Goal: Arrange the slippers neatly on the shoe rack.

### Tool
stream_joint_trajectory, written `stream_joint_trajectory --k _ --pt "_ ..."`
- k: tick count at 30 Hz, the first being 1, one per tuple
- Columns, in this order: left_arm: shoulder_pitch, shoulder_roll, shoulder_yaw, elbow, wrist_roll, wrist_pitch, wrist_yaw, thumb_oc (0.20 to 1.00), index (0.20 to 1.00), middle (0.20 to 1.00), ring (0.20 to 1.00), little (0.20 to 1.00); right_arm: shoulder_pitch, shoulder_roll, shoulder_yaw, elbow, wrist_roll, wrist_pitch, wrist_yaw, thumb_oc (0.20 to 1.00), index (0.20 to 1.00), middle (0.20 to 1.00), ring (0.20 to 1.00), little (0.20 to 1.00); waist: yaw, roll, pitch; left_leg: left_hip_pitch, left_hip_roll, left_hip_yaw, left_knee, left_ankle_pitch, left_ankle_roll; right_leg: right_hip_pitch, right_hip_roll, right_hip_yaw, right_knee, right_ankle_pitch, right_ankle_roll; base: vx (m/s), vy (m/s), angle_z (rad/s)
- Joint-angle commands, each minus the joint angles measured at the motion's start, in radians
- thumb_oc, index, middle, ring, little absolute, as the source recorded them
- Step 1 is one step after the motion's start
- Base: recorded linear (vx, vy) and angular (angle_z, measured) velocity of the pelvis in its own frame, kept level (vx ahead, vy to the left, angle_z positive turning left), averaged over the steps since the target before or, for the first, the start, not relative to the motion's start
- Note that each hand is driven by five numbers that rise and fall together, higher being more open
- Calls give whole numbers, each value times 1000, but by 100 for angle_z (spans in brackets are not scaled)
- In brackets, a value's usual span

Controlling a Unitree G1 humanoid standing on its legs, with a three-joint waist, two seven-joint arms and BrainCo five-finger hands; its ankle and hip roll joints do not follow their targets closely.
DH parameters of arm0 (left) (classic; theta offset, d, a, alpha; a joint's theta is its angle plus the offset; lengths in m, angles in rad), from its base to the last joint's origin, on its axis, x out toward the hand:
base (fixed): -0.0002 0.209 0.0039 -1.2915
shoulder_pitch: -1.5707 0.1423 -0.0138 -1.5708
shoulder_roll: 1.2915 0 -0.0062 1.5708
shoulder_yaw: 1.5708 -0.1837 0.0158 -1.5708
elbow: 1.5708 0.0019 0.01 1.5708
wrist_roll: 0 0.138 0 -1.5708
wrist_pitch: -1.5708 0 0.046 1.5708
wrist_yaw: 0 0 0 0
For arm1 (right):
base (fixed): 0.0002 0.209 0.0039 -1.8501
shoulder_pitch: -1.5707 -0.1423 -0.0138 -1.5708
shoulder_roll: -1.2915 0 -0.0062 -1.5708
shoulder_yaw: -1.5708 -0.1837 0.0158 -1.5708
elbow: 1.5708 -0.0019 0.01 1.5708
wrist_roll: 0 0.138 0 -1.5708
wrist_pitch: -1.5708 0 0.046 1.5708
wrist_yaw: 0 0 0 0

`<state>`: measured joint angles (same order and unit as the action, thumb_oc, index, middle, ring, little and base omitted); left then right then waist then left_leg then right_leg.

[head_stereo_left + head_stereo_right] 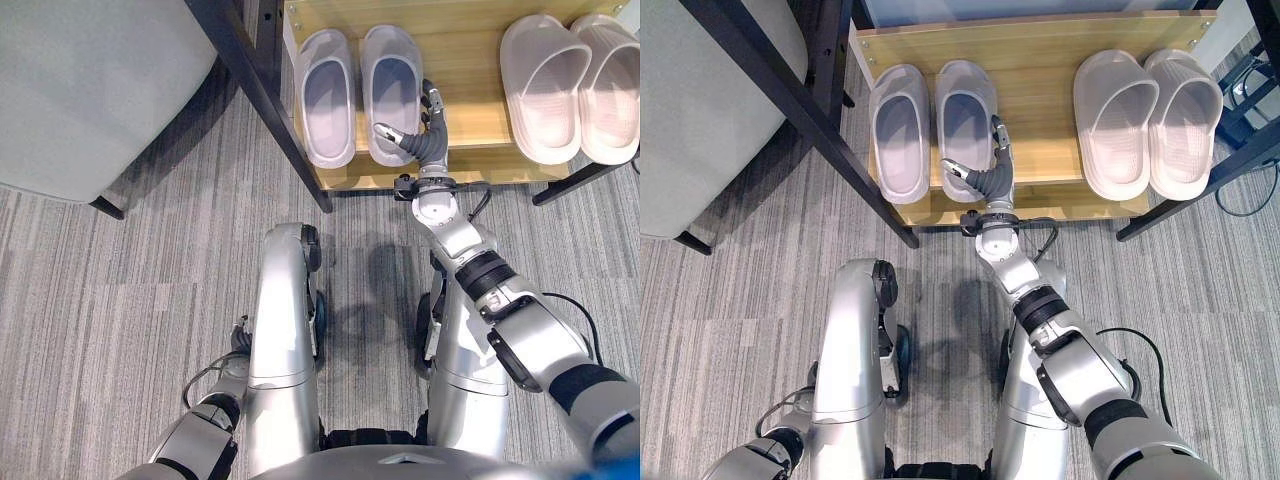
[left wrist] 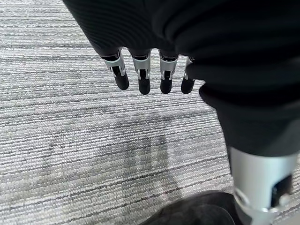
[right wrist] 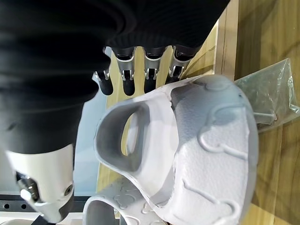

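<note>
A light grey pair of slippers lies side by side on the wooden shoe rack [image 1: 470, 70], toes pointing away: the left one [image 1: 327, 95] and the right one [image 1: 391, 90]. My right hand [image 1: 428, 140] is at the heel of that right slipper [image 3: 211, 154]. Its thumb lies across the heel's rim and its straight fingers [image 3: 126, 75] run along the slipper's outer side; it is open. A pale pink pair [image 1: 545, 85] [image 1: 608, 85] rests at the shelf's right end. My left hand [image 2: 140, 75] hangs low over the carpet with straight fingers, holding nothing.
A black diagonal rack leg [image 1: 265, 100] runs down past the shelf's left corner. A grey cushioned seat [image 1: 90, 80] fills the upper left. A clear plastic bag [image 3: 269, 93] lies on the shelf by the grey slipper. Striped grey carpet [image 1: 120, 290] covers the floor.
</note>
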<state>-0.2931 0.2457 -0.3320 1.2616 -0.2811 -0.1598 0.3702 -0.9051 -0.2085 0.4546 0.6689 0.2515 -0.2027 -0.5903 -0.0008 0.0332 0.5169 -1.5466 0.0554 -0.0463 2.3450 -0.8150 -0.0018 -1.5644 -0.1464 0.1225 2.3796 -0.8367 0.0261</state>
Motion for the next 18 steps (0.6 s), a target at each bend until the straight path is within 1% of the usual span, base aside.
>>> stream_joint_trajectory --k 1,18 --pt "33 17 -46 35 44 4 25 1000 1000 1000 1000 1000 -89 41 56 -34 -15 -13 48 1000 1000 1000 1000 1000 72 -2 -31 -23 -27 -25 36 -4 74 48 4 64 43 146 -83 0 0 0" --pt "25 14 -53 48 65 14 32 1000 1000 1000 1000 1000 -107 78 89 -25 -17 -9 64 1000 1000 1000 1000 1000 74 2 -25 -23 -31 -24 43 -4 73 49 7 68 50 148 -80 0 0 0"
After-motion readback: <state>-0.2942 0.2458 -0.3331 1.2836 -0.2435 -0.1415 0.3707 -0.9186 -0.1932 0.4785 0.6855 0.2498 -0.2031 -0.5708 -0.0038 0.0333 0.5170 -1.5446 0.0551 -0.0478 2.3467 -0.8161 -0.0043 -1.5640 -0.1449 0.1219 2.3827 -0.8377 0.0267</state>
